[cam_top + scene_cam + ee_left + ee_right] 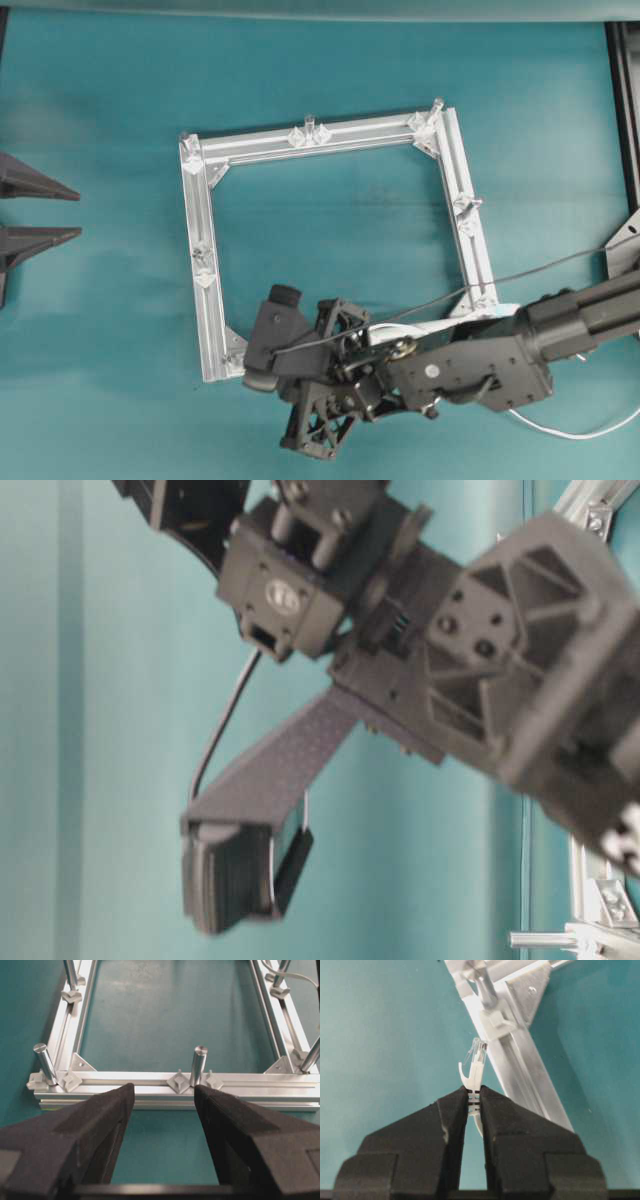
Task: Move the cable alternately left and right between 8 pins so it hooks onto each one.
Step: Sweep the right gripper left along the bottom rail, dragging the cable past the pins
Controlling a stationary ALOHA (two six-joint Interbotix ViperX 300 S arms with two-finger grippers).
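I saw a brushed, shiny aluminium frame (330, 138), glossy metal pins (198, 1065), matt teal bench (100, 350), rough black foam pads (452, 1115) and a smooth white plastic cable (475, 1067).

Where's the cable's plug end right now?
In the right wrist view the cable's plug end sticks up from the shut right gripper, just short of the pin on the frame; overhead, that is the frame's near rail.

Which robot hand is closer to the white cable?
The right one. The right gripper has its jaws shut on the cable near its clear plug end. The left gripper is open, facing the left side of the frame, away from the cable.
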